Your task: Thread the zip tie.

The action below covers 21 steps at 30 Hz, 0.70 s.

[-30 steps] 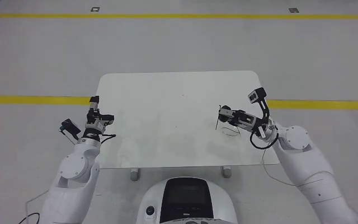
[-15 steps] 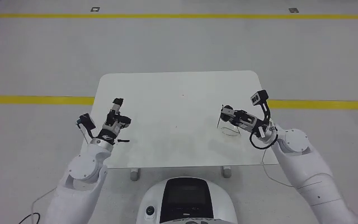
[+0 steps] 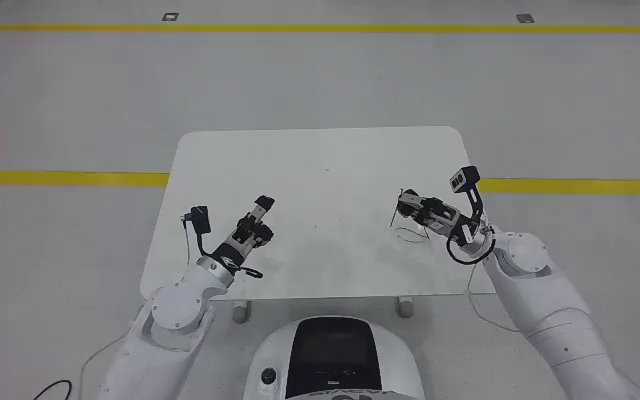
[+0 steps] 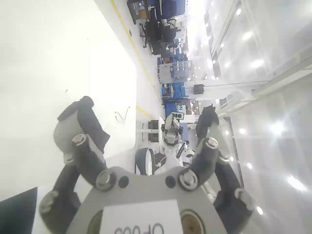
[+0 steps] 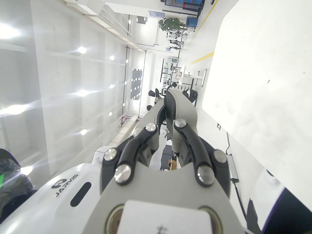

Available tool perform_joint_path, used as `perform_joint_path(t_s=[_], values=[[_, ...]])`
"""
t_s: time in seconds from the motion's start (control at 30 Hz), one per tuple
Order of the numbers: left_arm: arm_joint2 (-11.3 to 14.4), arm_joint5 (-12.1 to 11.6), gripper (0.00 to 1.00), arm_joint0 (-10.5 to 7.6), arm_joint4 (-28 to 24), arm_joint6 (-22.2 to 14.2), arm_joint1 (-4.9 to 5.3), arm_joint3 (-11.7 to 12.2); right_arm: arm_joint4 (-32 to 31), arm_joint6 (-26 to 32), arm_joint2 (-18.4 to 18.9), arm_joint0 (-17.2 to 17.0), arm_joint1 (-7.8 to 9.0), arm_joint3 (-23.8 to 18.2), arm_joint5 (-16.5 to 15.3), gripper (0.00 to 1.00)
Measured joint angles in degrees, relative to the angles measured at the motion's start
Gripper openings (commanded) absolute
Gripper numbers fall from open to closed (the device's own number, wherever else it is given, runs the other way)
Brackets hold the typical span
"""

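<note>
Jaws first, top cam: left gripper [image 3: 263, 206] hangs over the white table [image 3: 320, 160]. The right gripper [image 3: 403, 197] is near the table's right edge, with the thin dark zip tie [image 3: 392, 215] just beside it. Pale floor [image 3: 320, 80], yellow lines [image 3: 320, 28].

Left wrist cam: jaws wide apart, zip tie looks to be lying on the tabletop, blue racks [image 4: 171, 91] and office chairs [image 4: 156, 32] behind.

Right wrist cam: jaws pressed together, can't tell if anything's pinched. Potted plant [image 5: 170, 24] far back.
</note>
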Motion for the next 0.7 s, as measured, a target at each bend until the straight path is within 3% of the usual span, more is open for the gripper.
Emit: perform_joint_path(t_s=[0.1,0.2,0.33,0.5,0.57,0.7], values=[[1.37,-0.04,1.0,-0.85,-0.3,-1.46,-0.08,0.19,-0.12,-1.58,-0.15,-0.29,-0.17,-0.56,0.31,0.0],[4.7,0.05,1.0,-2.56,-0.21,-4.62,-0.27,-0.22,0.18,-3.47,-0.57,-0.75,-0.51,-0.52,-0.11,0.0],[10.29,1.35,1.0,-5.71,0.99,-6.22,-0.81,-0.22,1.22,-3.79,-1.1,-1.17,-0.89,0.79,-0.87,0.0],[17.73,3.39,1.0,-9.7,2.77,-6.91,-1.68,1.78,1.07,-4.44,-1.58,-1.62,-1.3,1.26,-0.88,0.0],[19.15,3.69,1.0,-10.69,2.76,-5.87,-1.94,2.46,0.43,-4.3,-1.67,-1.76,-1.4,1.08,-0.87,0.0],[19.37,3.3,1.0,-10.87,2.68,-5.61,-1.98,2.49,0.33,-4.25,-1.68,-1.76,-1.4,1.06,-0.87,0.0]])
